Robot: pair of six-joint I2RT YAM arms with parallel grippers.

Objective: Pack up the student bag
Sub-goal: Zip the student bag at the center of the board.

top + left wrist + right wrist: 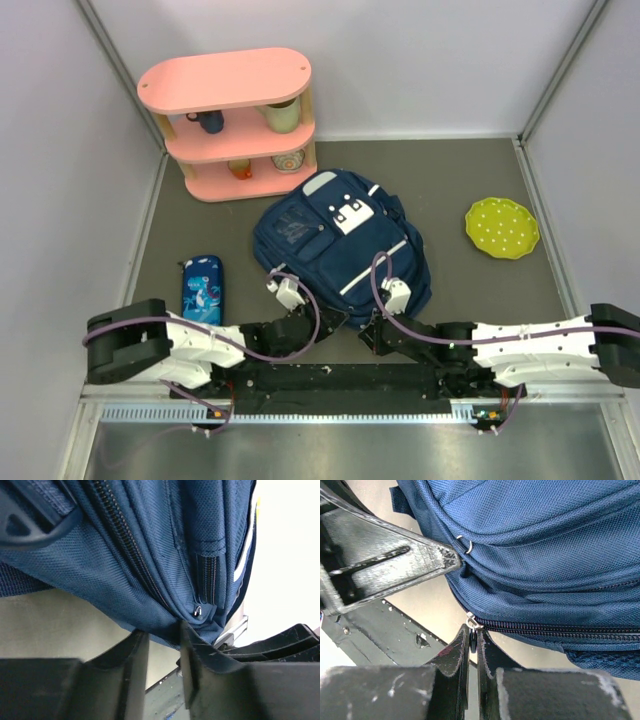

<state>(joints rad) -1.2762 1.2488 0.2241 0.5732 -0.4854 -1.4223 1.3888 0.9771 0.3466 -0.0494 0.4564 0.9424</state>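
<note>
The student bag (340,245), navy with white patches and stripes, lies flat in the middle of the table. Both grippers meet at its near edge. My left gripper (322,320) holds a bunched fold of the bag's edge (165,625) between its fingertips (164,632); a small metal zip ring (198,611) hangs just above. My right gripper (375,335) is shut (473,636) on the dark zipper pull (473,642) at the end of a closed zip (550,628). The bag's inside is hidden.
A bright-blue pencil case (202,288) lies left of the bag. A green dotted plate (502,227) sits at the right. A pink shelf (235,120) with cups stands at the back left. The left gripper's finger (395,570) shows in the right wrist view.
</note>
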